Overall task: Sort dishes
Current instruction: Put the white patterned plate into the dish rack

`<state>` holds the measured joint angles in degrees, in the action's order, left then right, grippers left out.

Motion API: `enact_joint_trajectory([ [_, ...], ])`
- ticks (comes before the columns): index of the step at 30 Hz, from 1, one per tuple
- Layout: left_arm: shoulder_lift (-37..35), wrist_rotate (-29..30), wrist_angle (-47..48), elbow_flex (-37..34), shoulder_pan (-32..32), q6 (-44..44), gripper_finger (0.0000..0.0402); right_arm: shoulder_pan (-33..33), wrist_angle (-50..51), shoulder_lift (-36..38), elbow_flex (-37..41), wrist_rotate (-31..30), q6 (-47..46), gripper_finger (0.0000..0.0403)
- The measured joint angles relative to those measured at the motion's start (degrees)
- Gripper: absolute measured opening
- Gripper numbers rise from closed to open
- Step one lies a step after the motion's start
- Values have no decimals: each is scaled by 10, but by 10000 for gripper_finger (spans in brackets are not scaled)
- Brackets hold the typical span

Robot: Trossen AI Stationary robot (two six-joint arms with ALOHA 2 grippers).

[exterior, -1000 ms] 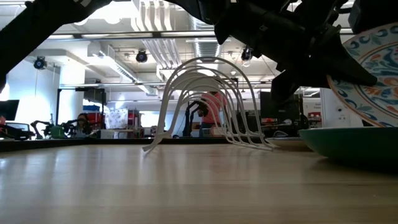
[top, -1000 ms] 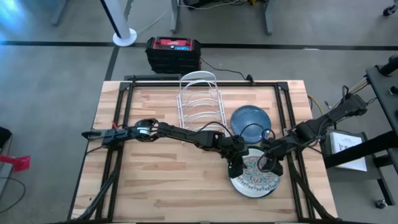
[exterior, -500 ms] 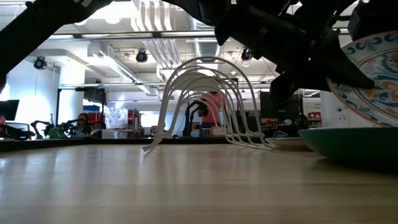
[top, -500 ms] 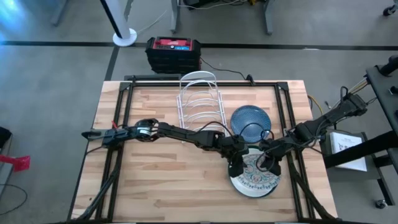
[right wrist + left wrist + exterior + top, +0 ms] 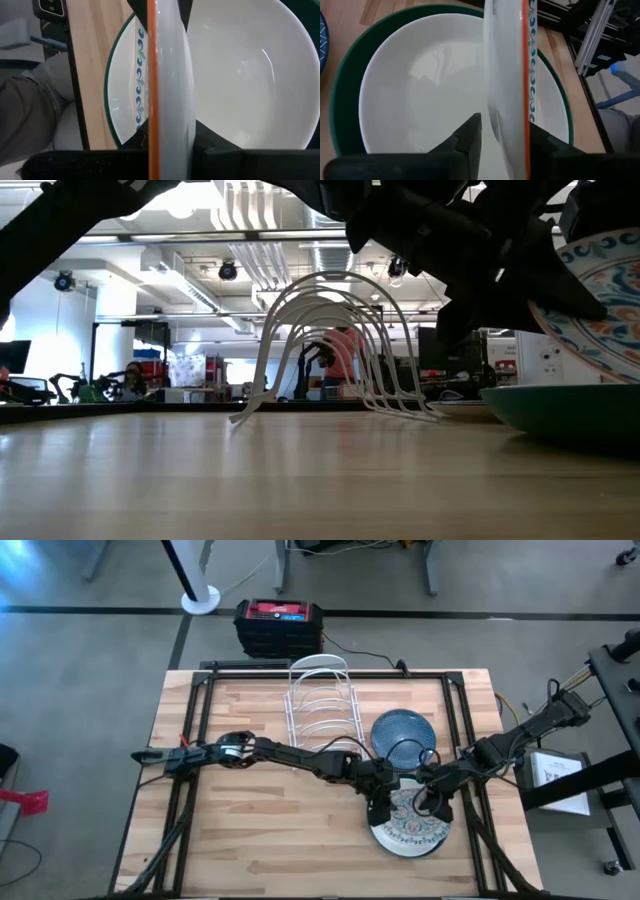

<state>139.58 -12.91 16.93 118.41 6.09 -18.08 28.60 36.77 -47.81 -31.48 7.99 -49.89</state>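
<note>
The floral dish [image 5: 410, 828] hangs tilted above the stacked plain white dish [image 5: 420, 90] and green dish [image 5: 560, 410], at the table's near right. My right gripper [image 5: 433, 805] is shut on the floral dish's right rim. My left gripper [image 5: 378, 810] is at its left rim, its fingers [image 5: 470, 140] standing narrowly open on either side of the edge [image 5: 507, 75]. The blue speckled dish [image 5: 403, 733] lies flat behind them, right of the white wire rack [image 5: 320, 705]. My right gripper pinches the floral dish's rim [image 5: 170, 120] between its two fingers, one on the patterned face and one on the white underside. The fingers come slanting down from the table's right. The dish stands tilted [image 5: 600, 300], lifted clear of the white dish [image 5: 240, 65].
The wire rack [image 5: 330, 350] stands with nothing in its slots at the table's far middle. A red and black box [image 5: 280, 625] sits on the floor beyond the far edge. Bare wood lies across the table's left half and near edge.
My right gripper has shut on the floral dish's right rim. The dish has settled slightly lower in the low view while both arms have kept their places.
</note>
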Motion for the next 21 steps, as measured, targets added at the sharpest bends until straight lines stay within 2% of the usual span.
enact_joint_trajectory([
  [21,-13,-16,-12,0,-1,-5,93,0,6,24,0,12,-9,29],
])
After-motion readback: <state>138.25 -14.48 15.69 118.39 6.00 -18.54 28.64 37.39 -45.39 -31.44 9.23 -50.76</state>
